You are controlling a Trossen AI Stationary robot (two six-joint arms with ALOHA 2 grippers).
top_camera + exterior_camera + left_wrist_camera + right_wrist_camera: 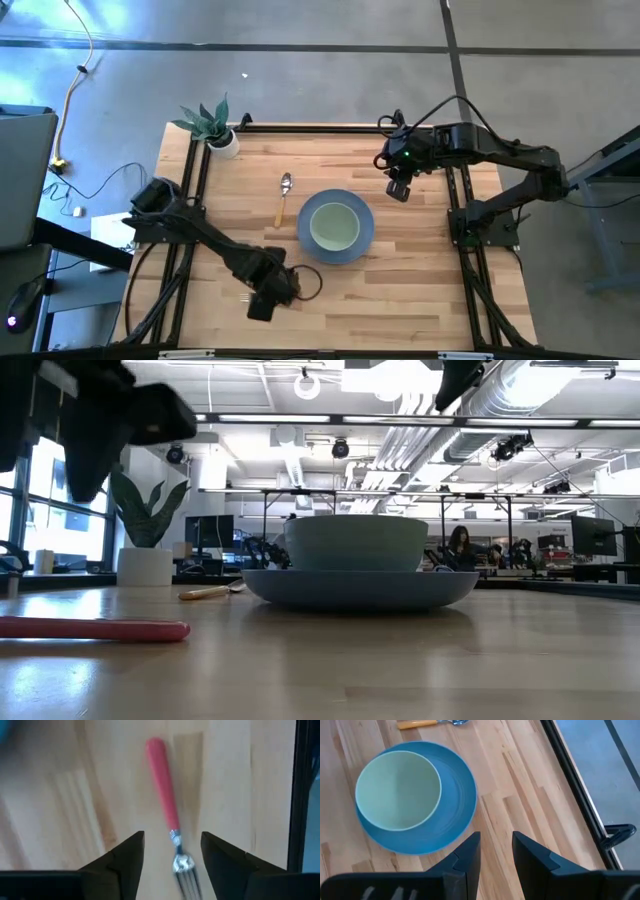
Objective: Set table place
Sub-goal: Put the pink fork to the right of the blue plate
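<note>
- The table, a light-wood plank top in a black frame, fills the middle of the high view and carries everything.
- A blue plate lies near the table's centre, with a pale green bowl standing inside it.
- A spoon with a yellow handle lies just beside the plate, toward the far edge and the left side.
- A potted plant stands at the far left corner.
- The left gripper hangs low over the near left part of the table, fingers parted with a clear gap, holding nothing.
- A fork with a red handle lies flat on the wood; its neck and tines sit below those fingers without touching them.
- The right gripper hovers above the far right part of the table, fingers set narrowly apart and empty, the plate and bowl ahead of it.
</note>
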